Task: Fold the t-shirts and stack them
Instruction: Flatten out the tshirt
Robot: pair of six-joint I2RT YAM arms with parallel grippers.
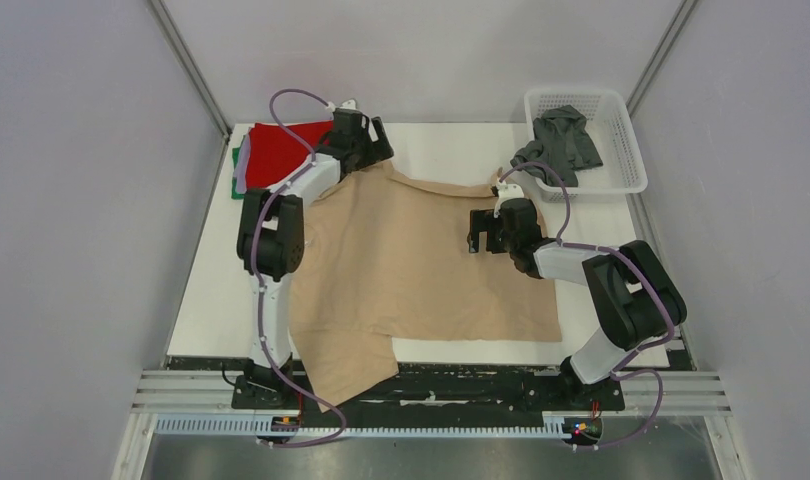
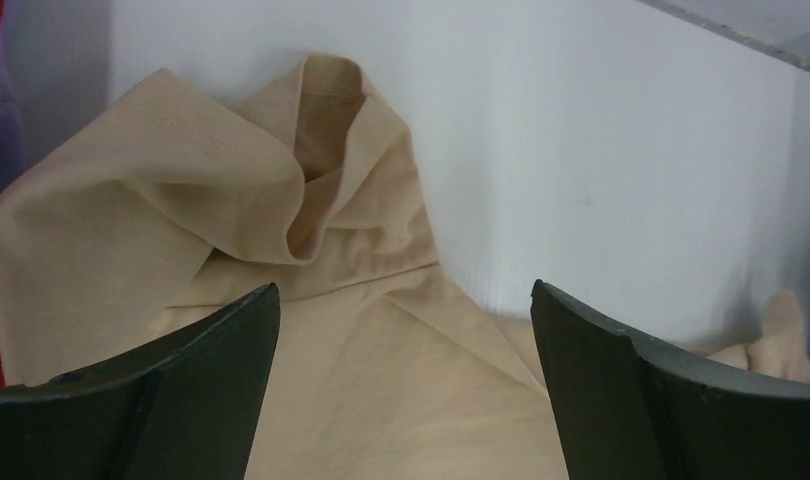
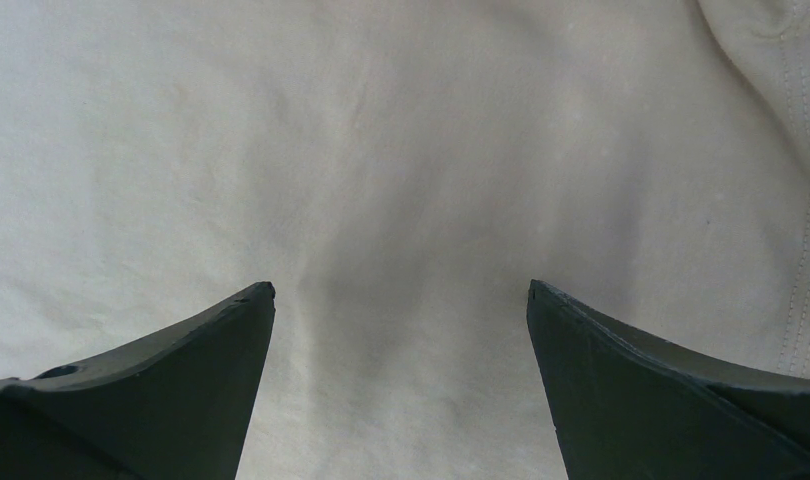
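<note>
The large tan t-shirt (image 1: 411,270) lies spread over the middle of the white table, one part hanging over the near edge. A red t-shirt (image 1: 279,150) lies folded at the back left on a green one (image 1: 238,160), with a strip of lavender cloth (image 1: 243,168) beside it. A dark grey t-shirt (image 1: 564,140) hangs out of the basket. My left gripper (image 1: 379,140) is open above the tan shirt's bunched back-left corner (image 2: 281,200). My right gripper (image 1: 478,230) is open, low over the tan shirt's right part (image 3: 401,200). Both are empty.
A white mesh basket (image 1: 621,150) stands at the back right corner. Grey walls close in the table on the left, right and back. The arm bases and a metal rail (image 1: 431,395) run along the near edge.
</note>
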